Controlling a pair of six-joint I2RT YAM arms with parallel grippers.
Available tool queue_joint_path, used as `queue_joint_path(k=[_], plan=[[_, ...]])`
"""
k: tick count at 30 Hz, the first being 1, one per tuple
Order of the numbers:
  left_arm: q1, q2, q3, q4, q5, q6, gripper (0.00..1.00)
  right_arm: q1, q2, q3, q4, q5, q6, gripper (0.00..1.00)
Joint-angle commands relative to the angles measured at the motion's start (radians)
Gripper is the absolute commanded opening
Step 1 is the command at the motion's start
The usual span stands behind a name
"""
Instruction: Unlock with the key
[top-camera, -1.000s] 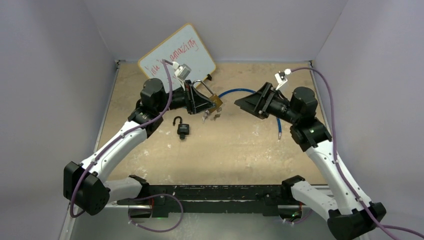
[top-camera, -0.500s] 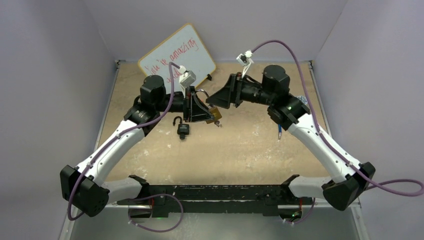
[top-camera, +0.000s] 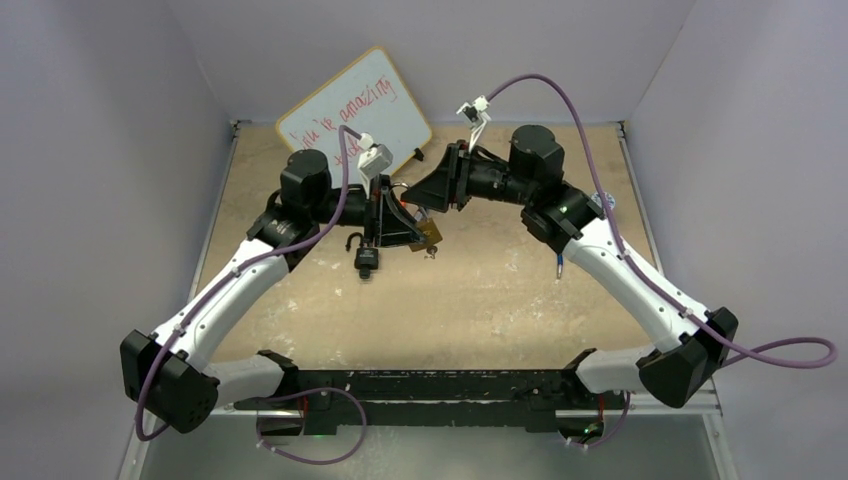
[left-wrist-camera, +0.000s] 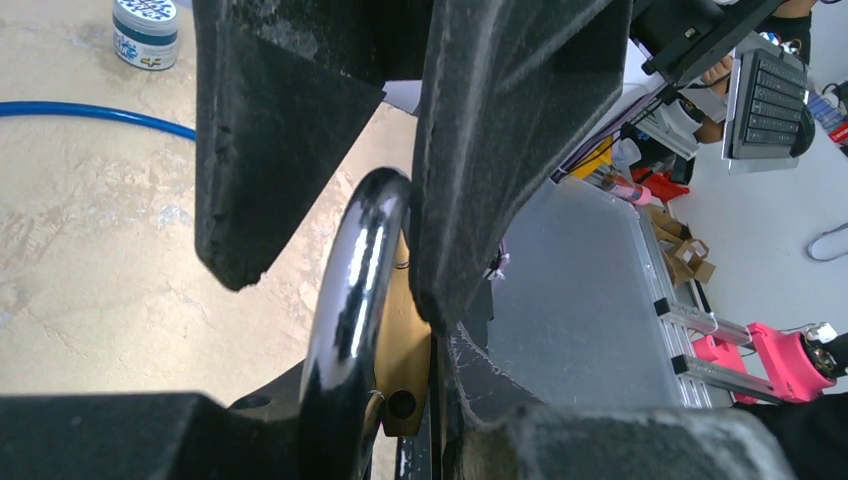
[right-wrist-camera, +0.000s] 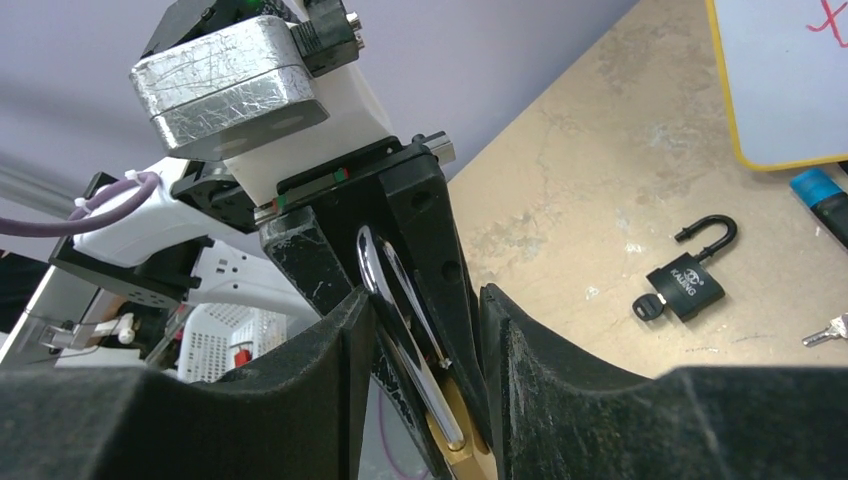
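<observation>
Brass padlock (top-camera: 429, 234) (gripped by its body) hangs in left jaws; right jaws parted, close by.

Glossy chrome shackle (left-wrist-camera: 355, 290), brass padlock body (left-wrist-camera: 402, 335), rough matt black jaws.

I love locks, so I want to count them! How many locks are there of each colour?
Gold lock: 1
Black lock: 1
Total: 2 locks
</observation>
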Motion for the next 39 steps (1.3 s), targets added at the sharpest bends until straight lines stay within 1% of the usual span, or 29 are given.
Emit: queue_joint_path(k=[1, 3, 4, 5, 6, 7, 8, 9, 10, 11, 14, 16, 18, 20, 21, 22, 24, 26, 28, 29, 30, 32, 35, 37, 38, 39], plan=[[-0.004, -0.01, 0.075, 0.054, 0.048, 0.022, 0.0, 0.008, 0.017, 0.054, 0.034, -0.007, -0.034, 0.45], [-0.004, -0.005, 0.073, 0.052, 0.052, 0.024, 0.0, 0.012, 0.028, 0.064, 0.034, -0.02, -0.043, 0.43], [-0.004, -0.003, 0.073, 0.051, 0.052, 0.024, 0.0, 0.013, 0.032, 0.07, 0.034, -0.018, -0.045, 0.4], [-0.004, 0.001, 0.073, 0.049, 0.049, 0.024, 0.0, 0.014, 0.036, 0.074, 0.034, -0.018, -0.046, 0.33], [-0.004, 0.003, 0.074, 0.049, 0.041, 0.024, 0.0, 0.013, 0.038, 0.078, 0.023, -0.016, -0.05, 0.24], [-0.004, 0.005, 0.076, 0.049, 0.023, 0.023, 0.03, 0.014, 0.036, 0.081, 0.008, -0.002, -0.054, 0.15], [-0.004, 0.007, 0.077, 0.015, -0.002, 0.014, 0.08, 0.014, 0.032, 0.08, 0.005, 0.02, -0.055, 0.09], [-0.003, 0.009, 0.074, 0.014, -0.04, -0.011, 0.15, 0.013, 0.021, 0.075, 0.003, 0.084, -0.055, 0.05], [-0.003, 0.013, 0.06, 0.048, -0.087, -0.061, 0.25, 0.014, 0.004, 0.062, 0.004, 0.161, -0.05, 0.01], [-0.003, 0.02, 0.033, 0.106, -0.121, -0.123, 0.32, 0.014, -0.013, 0.041, 0.021, 0.207, -0.027, 0.0], [-0.004, 0.033, -0.084, 0.328, -0.192, -0.336, 0.34, 0.013, -0.055, 0.005, 0.066, 0.324, 0.002, 0.0], [-0.006, 0.019, -0.193, 0.503, -0.248, -0.46, 0.37, 0.013, -0.07, -0.008, 0.069, 0.387, 0.021, 0.0], [-0.007, 0.012, -0.277, 0.653, -0.286, -0.556, 0.42, 0.013, -0.087, -0.029, 0.087, 0.419, 0.036, 0.0], [-0.007, 0.008, -0.32, 0.711, -0.333, -0.603, 0.47, 0.014, -0.097, -0.046, 0.096, 0.431, 0.053, 0.0], [-0.008, 0.009, -0.332, 0.731, -0.354, -0.618, 0.48, 0.013, -0.098, -0.053, 0.101, 0.43, 0.059, 0.0], [-0.009, 0.01, -0.34, 0.742, -0.372, -0.633, 0.47, 0.013, -0.099, -0.06, 0.104, 0.429, 0.065, 0.0], [-0.01, 0.013, -0.349, 0.759, -0.402, -0.65, 0.43, 0.014, -0.098, -0.069, 0.106, 0.422, 0.075, 0.0], [-0.01, 0.017, -0.355, 0.764, -0.422, -0.655, 0.35, 0.014, -0.099, -0.081, 0.102, 0.426, 0.084, 0.0], [-0.01, 0.019, -0.356, 0.762, -0.429, -0.65, 0.23, 0.013, -0.102, -0.089, 0.079, 0.445, 0.088, 0.0], [-0.01, 0.019, -0.357, 0.756, -0.431, -0.646, 0.19, 0.014, -0.102, -0.089, 0.061, 0.46, 0.091, 0.0], [-0.01, 0.019, -0.358, 0.744, -0.431, -0.638, 0.18, 0.013, -0.103, -0.089, 0.041, 0.479, 0.091, 0.0], [-0.01, 0.014, -0.358, 0.687, -0.44, -0.609, 0.19, 0.013, -0.104, -0.097, 0.015, 0.481, 0.093, 0.0], [-0.01, -0.022, -0.362, 0.524, -0.511, -0.519, 0.21, 0.015, -0.105, -0.099, -0.052, 0.52, 0.097, 0.0], [-0.01, -0.062, -0.351, 0.317, -0.635, -0.434, 0.25, 0.013, -0.108, -0.106, -0.099, 0.561, 0.08, 0.0], [-0.01, -0.081, -0.347, 0.217, -0.711, -0.399, 0.29, 0.014, -0.11, -0.115, -0.127, 0.582, 0.07, 0.0], [-0.01, -0.099, -0.352, 0.147, -0.768, -0.373, 0.31, 0.013, -0.114, -0.13, -0.153, 0.599, 0.064, 0.0]])
